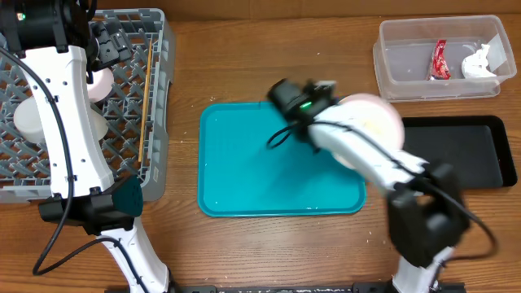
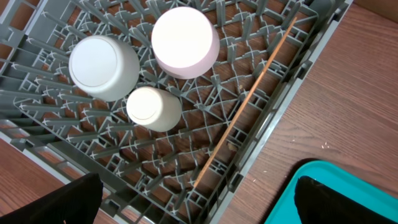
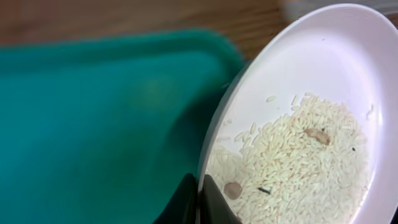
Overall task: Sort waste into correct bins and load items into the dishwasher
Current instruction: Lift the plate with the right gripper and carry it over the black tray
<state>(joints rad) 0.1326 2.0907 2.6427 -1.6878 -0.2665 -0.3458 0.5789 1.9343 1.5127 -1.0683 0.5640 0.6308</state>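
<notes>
Step, as I judged it: dump the rice off the plate into the black tray. R hand [image 3: 200, 200] was clenched on the plate [image 3: 311, 87], fingers pinching its rim. Plate looked tilted and hung over the teal tray's [image 1: 244, 163] right edge, w/ the black tray [image 1: 476, 159] just beside it.

To do it well:
- Get the plate fully over the black tray before tipping further, else grains land on the teal tray or tabletop [image 1: 269, 244].
- Tip slow, rim low, maybe a light shake for stuck grains.
- A thin-rim pinch could slip, so no jerks.

Rice [image 3: 298, 162] was a loose white heap w/ a few brown bits and a dark speck, plus stray grains apart from it. Plate was round, white, glossy.

L hand [image 2: 208, 199] was released, fingers wide, nothing in it, above the rack [image 2: 62, 155].
</notes>
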